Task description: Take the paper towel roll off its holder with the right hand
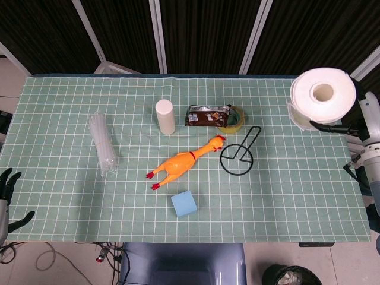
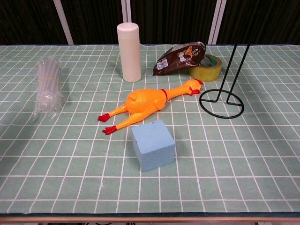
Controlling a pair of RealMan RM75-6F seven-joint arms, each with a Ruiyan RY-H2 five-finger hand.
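The white paper towel roll (image 1: 322,98) hangs high over the table's right edge, held up by my right hand (image 1: 343,125), whose dark fingers show just under and behind it. The black wire holder (image 1: 238,155) stands bare on the table, its upright rod (image 2: 238,65) free of the roll. The chest view shows neither the roll nor the right hand. My left hand (image 1: 7,190) hangs off the table's left front corner, fingers apart, holding nothing.
A rubber chicken (image 1: 184,162), a blue foam cube (image 1: 184,204), a cream bottle (image 1: 165,116), a brown snack bag (image 1: 206,115), a yellow tape roll (image 2: 209,66) and a bundle of clear plastic straws (image 1: 102,142) lie on the green checked cloth (image 1: 285,190).
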